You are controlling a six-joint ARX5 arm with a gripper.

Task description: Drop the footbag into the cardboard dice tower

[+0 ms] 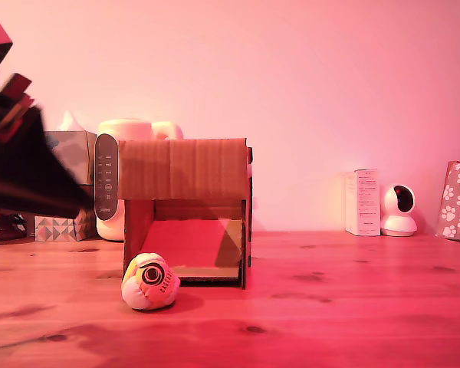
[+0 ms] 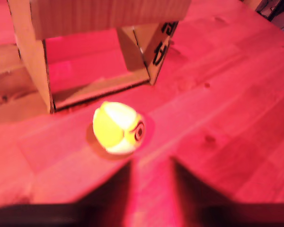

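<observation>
The footbag [image 1: 149,281], a soft ball of yellow, white and orange panels with a black ring logo, lies on the wooden table just in front of the lower left corner of the cardboard dice tower [image 1: 185,211]. The tower's wide lower opening faces the exterior camera and shows a sloped floor inside. In the wrist view the footbag [image 2: 117,127] rests in front of the cardboard dice tower [image 2: 99,52]. My gripper [image 2: 151,165] hangs short of the ball, open, with only bare table between its dark fingers [image 2: 116,194]. My arm [image 1: 23,169] is a dark blur at the exterior view's left.
Behind the tower stand a white appliance with a dark control panel [image 1: 107,176] and patterned tissue boxes [image 1: 65,226]. At the exterior view's right are a white upright carton [image 1: 363,202], a small white camera [image 1: 399,209] and a paw-print bag [image 1: 458,201].
</observation>
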